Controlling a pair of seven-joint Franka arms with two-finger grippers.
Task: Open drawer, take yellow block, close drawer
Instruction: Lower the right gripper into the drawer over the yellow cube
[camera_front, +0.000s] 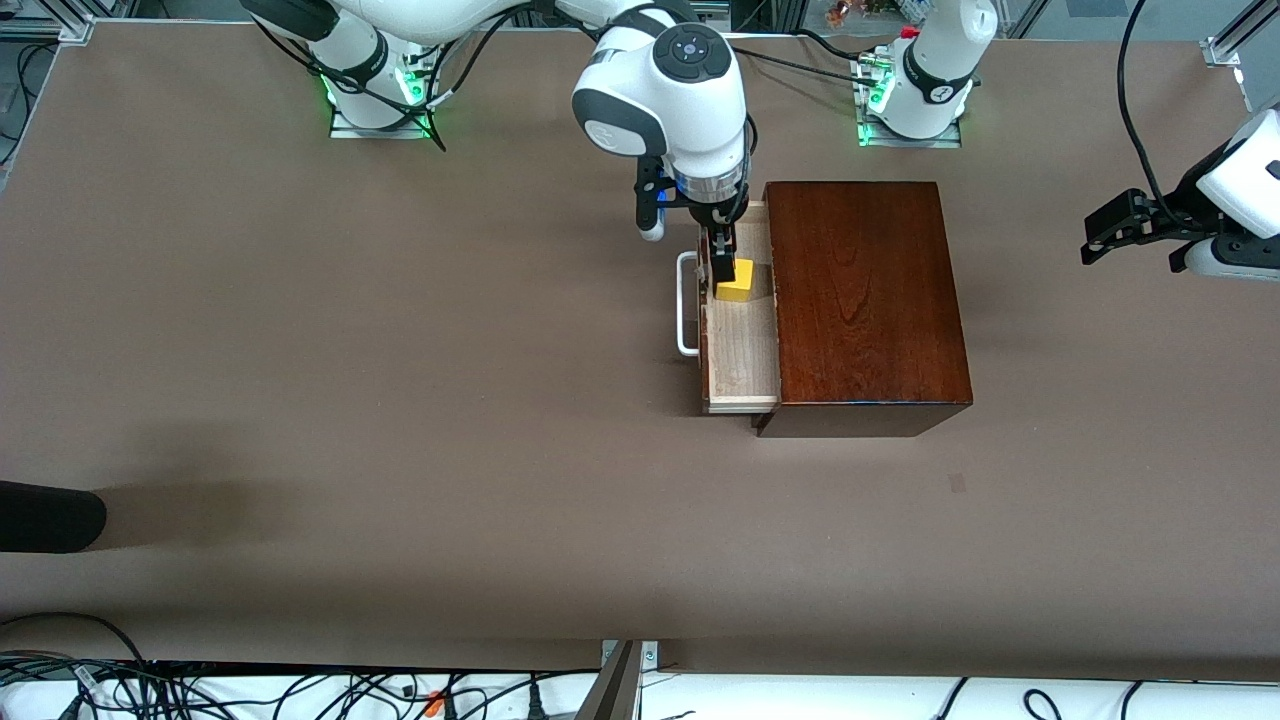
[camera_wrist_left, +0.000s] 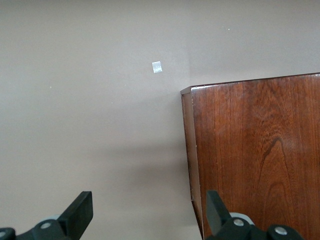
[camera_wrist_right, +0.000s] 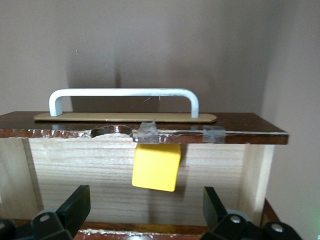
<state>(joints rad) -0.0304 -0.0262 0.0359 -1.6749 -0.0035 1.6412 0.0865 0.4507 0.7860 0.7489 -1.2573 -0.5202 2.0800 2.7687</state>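
I find the drawer (camera_front: 742, 345) pulled out of the wooden box (camera_front: 865, 300) toward the right arm's end of the table, its white handle (camera_front: 686, 305) outermost. The yellow block (camera_front: 736, 281) sits on the pale drawer floor, close against the inside of the drawer front, in the part of the tray farther from the front camera. The right gripper (camera_front: 722, 262) is over the tray directly above the block, fingers spread wide and holding nothing; the right wrist view shows the block (camera_wrist_right: 156, 166) centred between the two fingers (camera_wrist_right: 70, 209), not yet touched. I judge the step in hand to be the descent and grasp. To do it well I would lower straight down, keep the block centred, and shut only once both pads flank its side faces. Clearance is tight on one side: the drawer front (camera_wrist_right: 145, 131) stands just beside the block, with scraps of tape on its top edge, so a finger could land on that lip. The box's overhanging edge bounds the tray on the other side. Toward the front camera the tray floor is bare and offers room. The left gripper (camera_front: 1140, 235) waits with fingers apart, over the table at the left arm's end, near the box corner (camera_wrist_left: 186, 91).
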